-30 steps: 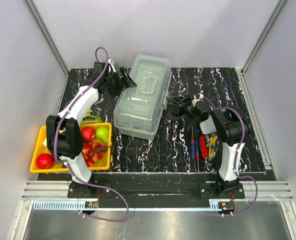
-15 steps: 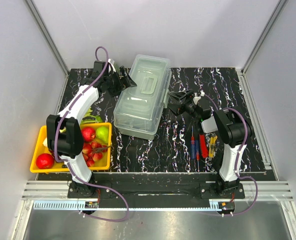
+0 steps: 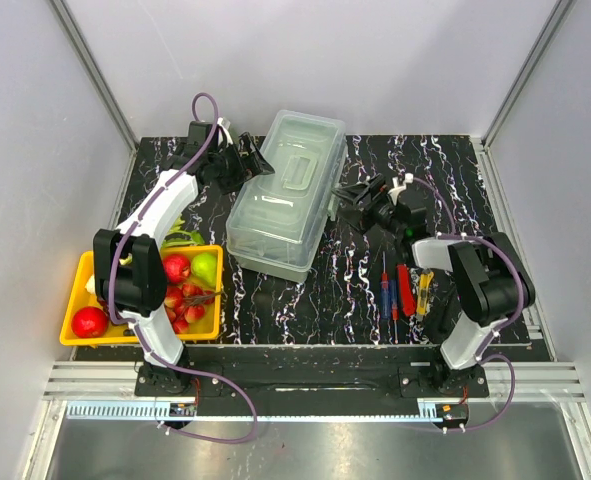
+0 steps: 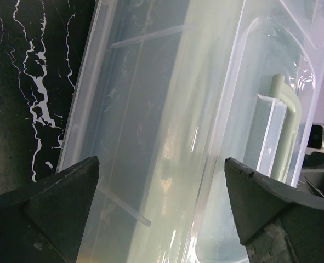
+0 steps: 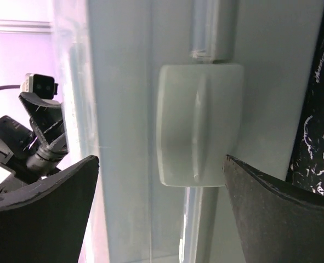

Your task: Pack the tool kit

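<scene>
Packing looks barely begun: toolbox [image 3: 283, 190] sits shut mid-worktop [image 3: 355, 300], red, yellow and blue-handled hand tools [image 3: 405, 290] lie outside on its right, left tool [image 3: 258, 160] gapes at its far-left side, right tool [image 3: 343, 203] gapes at the front latch [image 5: 199, 139], both holding nothing.

black marbled table [image 3: 475, 180]: toolbox [image 3: 275, 215], hand tools [image 3: 406, 292], yellow fruit tray [image 3: 218, 300].

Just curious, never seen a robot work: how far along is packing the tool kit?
Nothing packed yet: toolbox shut, hand tools lying on the table. In hand: left gripper and right gripper, both open, flank it, the right facing the latch. Left: opening, loading, closing.
</scene>
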{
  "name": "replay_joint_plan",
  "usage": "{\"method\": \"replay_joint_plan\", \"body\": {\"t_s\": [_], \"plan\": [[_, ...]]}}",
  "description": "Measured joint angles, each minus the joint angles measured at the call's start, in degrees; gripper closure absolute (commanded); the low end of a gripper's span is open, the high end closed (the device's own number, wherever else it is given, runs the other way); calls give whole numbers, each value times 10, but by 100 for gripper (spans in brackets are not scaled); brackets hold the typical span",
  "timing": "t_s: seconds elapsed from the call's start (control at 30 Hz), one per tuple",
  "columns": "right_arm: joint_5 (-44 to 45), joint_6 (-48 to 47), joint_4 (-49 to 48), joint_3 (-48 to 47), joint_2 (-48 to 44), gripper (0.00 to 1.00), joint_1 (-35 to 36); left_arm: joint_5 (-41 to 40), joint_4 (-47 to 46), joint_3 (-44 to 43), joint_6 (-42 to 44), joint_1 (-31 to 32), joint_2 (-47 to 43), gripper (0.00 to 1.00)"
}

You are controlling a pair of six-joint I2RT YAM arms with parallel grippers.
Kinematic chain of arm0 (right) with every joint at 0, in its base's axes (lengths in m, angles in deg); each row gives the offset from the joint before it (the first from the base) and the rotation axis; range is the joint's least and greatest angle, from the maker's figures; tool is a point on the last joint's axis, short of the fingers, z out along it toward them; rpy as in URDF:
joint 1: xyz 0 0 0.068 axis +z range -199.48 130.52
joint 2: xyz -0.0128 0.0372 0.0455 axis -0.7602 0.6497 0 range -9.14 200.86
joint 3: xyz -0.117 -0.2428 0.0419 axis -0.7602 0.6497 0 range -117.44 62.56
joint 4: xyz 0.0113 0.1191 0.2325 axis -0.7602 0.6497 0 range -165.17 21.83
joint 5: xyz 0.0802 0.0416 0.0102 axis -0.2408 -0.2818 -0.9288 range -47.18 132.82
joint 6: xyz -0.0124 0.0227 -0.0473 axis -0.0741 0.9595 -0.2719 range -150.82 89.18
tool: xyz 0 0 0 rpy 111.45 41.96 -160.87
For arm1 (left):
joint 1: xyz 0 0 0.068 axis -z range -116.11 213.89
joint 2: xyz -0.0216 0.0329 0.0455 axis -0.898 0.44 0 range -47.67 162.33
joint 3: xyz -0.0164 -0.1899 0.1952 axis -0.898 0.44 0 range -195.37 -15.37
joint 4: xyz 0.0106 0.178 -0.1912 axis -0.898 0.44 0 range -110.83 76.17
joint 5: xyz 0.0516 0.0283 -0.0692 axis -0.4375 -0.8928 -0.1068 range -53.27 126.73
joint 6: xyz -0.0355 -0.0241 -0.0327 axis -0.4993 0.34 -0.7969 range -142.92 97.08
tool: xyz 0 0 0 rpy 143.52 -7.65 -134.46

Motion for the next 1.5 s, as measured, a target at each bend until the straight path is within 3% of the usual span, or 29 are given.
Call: {"method": "replay_joint_plan", "body": {"t_s": [0.37, 0.5, 0.63, 0.73, 1.33, 1.4, 1.5], "plan": [[-7, -59, 63, -44, -24, 1, 0, 0, 1, -1, 2, 0, 0, 1], [4, -92, 139, -56, -23, 4, 2, -1, 1, -1, 5, 0, 0, 1], [24, -130, 213, -75, -25, 1, 3, -1, 1, -1, 6, 0, 0, 1], [24, -146, 223, -79, -25, 1, 4, -1, 1, -1, 6, 0, 0, 1], [-24, -71, -15, -70, 86, 1, -3, -1, 0, -1, 8, -3, 0, 1], [-34, -57, -43, -70, 103, 3, -3, -1, 0, -1, 8, -4, 0, 1], [-51, -35, -82, -71, 126, 16, -3, 0, 0, -1, 8, -4, 1, 1]]}}
